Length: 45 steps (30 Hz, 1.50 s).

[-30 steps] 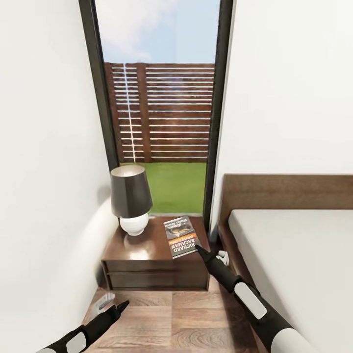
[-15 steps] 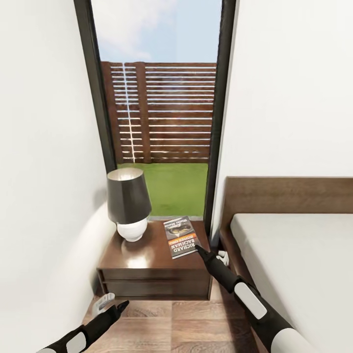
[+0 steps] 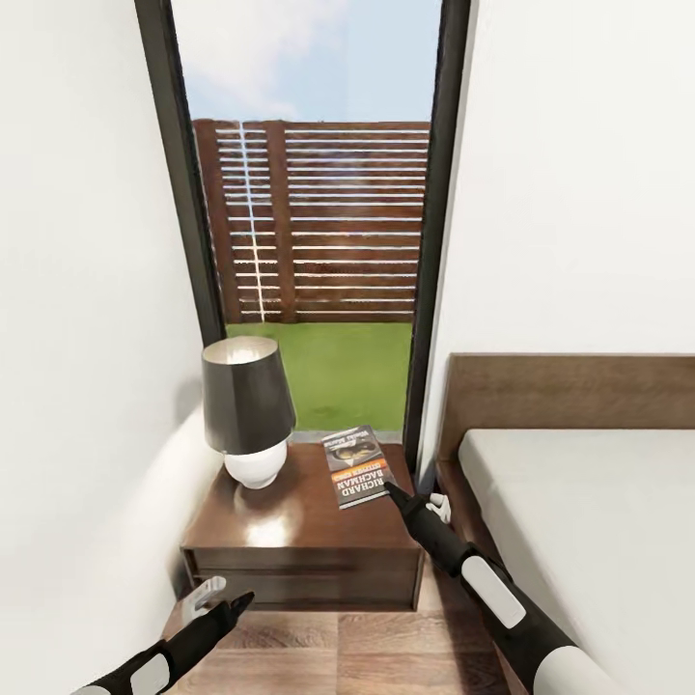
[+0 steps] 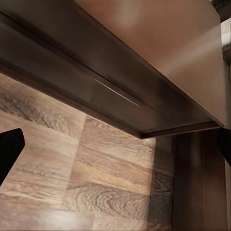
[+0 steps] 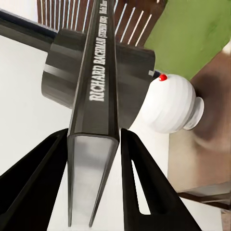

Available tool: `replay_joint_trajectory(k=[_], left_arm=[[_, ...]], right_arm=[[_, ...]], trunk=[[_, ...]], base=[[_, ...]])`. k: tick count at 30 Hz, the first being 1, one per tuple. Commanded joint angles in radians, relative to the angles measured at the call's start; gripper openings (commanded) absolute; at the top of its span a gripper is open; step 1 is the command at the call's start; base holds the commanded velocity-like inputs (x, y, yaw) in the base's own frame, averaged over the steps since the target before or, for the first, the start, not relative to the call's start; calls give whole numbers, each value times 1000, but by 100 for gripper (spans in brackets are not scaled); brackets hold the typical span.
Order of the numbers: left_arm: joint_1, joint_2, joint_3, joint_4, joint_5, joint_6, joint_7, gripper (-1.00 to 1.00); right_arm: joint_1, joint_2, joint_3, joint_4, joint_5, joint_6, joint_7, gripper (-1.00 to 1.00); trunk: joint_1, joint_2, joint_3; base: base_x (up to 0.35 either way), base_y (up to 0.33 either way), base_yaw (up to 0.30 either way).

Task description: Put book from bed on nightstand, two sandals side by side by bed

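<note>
Comparing the head view with the one a second ago, the whole picture is seen to have shifted, the nightstand sitting lower and wider, so the camera has moved and not the nightstand; the book is unchanged in place only beside the right gripper, which suggests it is still being carried and has yet to be lowered. At the left, the left gripper (image 3: 220,598) is held low over the grey-brown wood-plank floor (image 3: 319,647), its fingers spread and empty. Next, a dark-shaded lamp with a round white base (image 3: 248,415) is borne by the low glossy dark-brown wooden nightstand (image 3: 270,526). The thin dark-grey paperback book with an orange band (image 3: 354,466) is held in the air above that top, its near edge pinched between the black fingers of the right gripper (image 3: 394,490). Farthest right, the light-grey mattress of the dark-framed bed (image 3: 589,521) is seen, smooth and plain.
</note>
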Motion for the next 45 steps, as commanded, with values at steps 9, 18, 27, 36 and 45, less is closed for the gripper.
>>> replay_joint_trajectory(k=[9, 18, 27, 36, 45], left_arm=[[-1, 0, 9, 1, -6, -2, -4, 100], [-1, 0, 8, 1, -6, -2, -5, 100], [-1, 19, 8, 1, -6, 2, -11, 100], [-1, 37, 6, 2, -6, 11, -15, 100], [35, 76, 7, 3, -6, 1, -167, 100]], right_arm=[[-1, -1, 1, 21, -15, 5, 2, -100], [-1, -1, 0, 24, -15, 5, 2, -100], [-1, -2, -3, 24, -16, 5, 3, -100], [-1, -8, -3, 24, -14, 7, 4, -100], [-1, -7, -1, 24, -17, 5, 5, -100]], trunk=[[0, 0, -1], [0, 0, -1], [0, 0, -1], [0, 0, -1], [0, 0, -1]], base=[[114, 0, 0], [13, 0, 0], [1, 0, 0], [0, 0, 0], [0, 0, 0]])
